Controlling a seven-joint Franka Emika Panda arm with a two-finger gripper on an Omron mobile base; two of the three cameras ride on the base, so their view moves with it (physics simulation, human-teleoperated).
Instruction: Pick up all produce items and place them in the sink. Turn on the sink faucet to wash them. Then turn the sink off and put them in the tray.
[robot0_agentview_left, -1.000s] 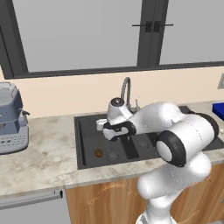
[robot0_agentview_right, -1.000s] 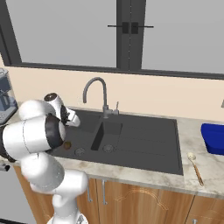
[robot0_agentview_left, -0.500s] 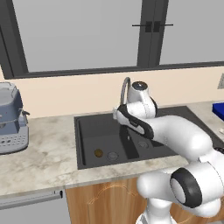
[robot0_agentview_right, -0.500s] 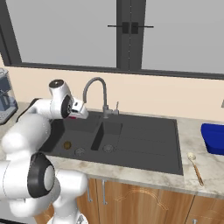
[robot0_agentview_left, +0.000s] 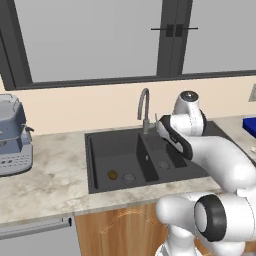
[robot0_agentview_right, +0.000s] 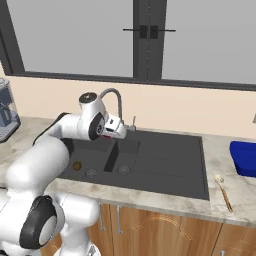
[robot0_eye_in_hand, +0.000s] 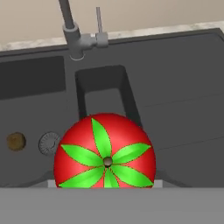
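My gripper (robot0_agentview_left: 163, 129) is shut on the bright red produce item (robot0_eye_in_hand: 105, 153), a round fruit with a green star-shaped top. It hangs above the narrower basin of the black sink (robot0_eye_in_hand: 183, 87), just in front of the grey gooseneck faucet (robot0_eye_in_hand: 70, 26) and its lever post (robot0_eye_in_hand: 98, 22). The fruit hides my fingertips. The dull brown produce item (robot0_eye_in_hand: 16, 141) lies on the floor of the wider basin beside the round drain (robot0_eye_in_hand: 49, 143). It also appears in both base views, brown item (robot0_agentview_left: 112, 175) and brown item (robot0_agentview_right: 77, 165). The faucet (robot0_agentview_right: 116, 100) arches right beside my gripper (robot0_agentview_right: 116, 129).
A blue tray (robot0_agentview_right: 245, 157) stands on the counter right of the sink (robot0_agentview_right: 165, 160), with a wooden spoon (robot0_agentview_right: 222, 187) near it. A grey coffee machine (robot0_agentview_left: 12, 135) sits on the counter far left. A window runs along the wall behind.
The arm has swung up and to the right, carrying the red item from low over the basins to just in front of the faucet. The brown item has not moved.
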